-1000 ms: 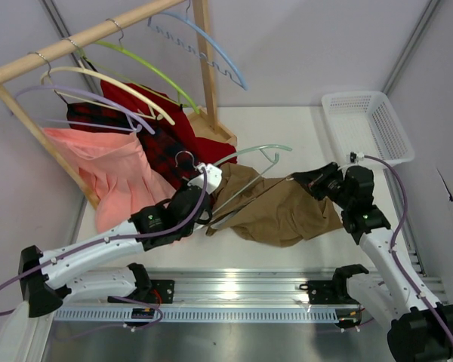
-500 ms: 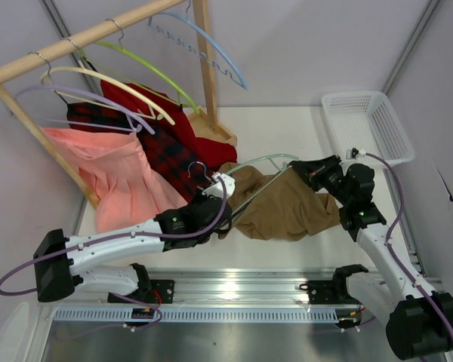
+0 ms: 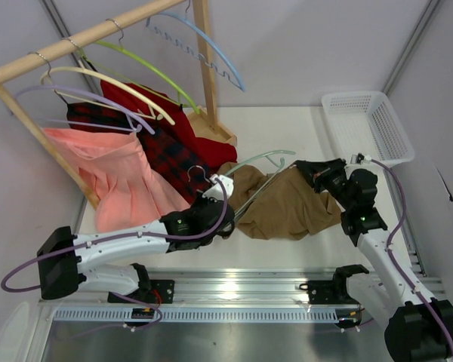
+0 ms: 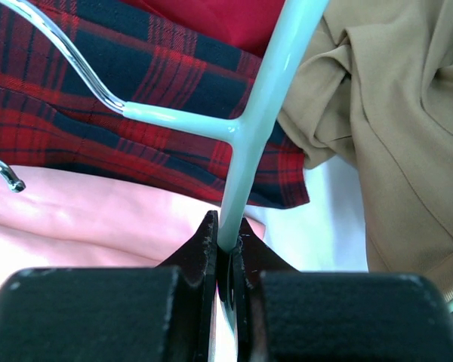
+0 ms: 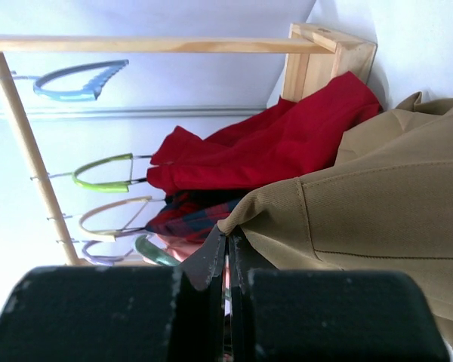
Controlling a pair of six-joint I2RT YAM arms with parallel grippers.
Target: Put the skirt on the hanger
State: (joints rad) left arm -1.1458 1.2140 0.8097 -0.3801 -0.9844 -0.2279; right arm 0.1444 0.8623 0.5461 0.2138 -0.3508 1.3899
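Left pincer (image 4: 226,235) pinches the hanger (image 4: 246,132); right pincer (image 5: 226,243) — nipping the skirt (image 5: 377,204) by its edge.

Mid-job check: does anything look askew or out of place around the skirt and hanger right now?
Yes. The skirt hangs crumpled from the right gripper down to the table, not spread out. The hanger sits tilted across its left part, gripped by the left gripper near the hook; the right gripper pinches the skirt's edge.
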